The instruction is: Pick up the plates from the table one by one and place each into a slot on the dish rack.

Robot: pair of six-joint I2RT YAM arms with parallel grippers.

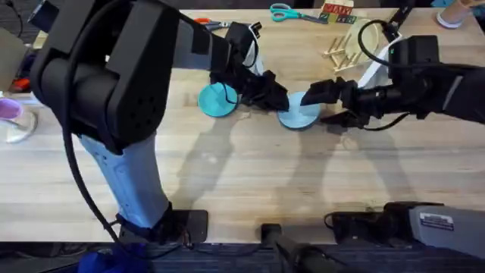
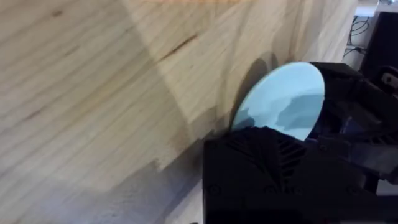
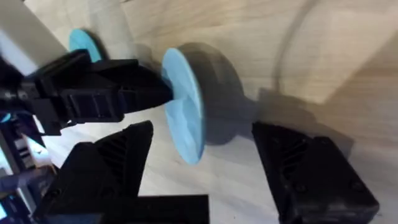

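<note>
Looking down the desk from my station, near to far:

Desk point(image 1: 250, 182): light wooden planks; the stretch nearest the arm bases is bare, crossed by the arms' shadows.

Left arm: it rises large and dark on my left in the overhead view and reaches across toward the middle.

Left pincer point(image 1: 274, 97): I see it at the far-left edge of the pale blue plate point(image 1: 299, 114). In the right wrist view one black finger meets the plate's edge, and the plate stands tilted up off the wood there. This pincer is shut, pinching the plate's edge.

Right pincer point(image 1: 324, 102): it comes in from my right. Its fingers point(image 3: 311, 171) stand spread wide, one on each side of the pale blue plate, and I see no contact between them and the plate.

Pale blue plate: at the middle of the desk, between the two pincers, one edge lifted, its shadow on the wood behind it.

Teal plate point(image 1: 216, 99): just left of the pale blue one, partly covered by the left arm, resting on the desk as far as I can see.

Dish rack point(image 1: 342, 51): farther back and right of centre, pale wood pegs upright, well apart from both plates.

Far edge: scissors point(image 1: 292, 13) with teal handles.
</note>
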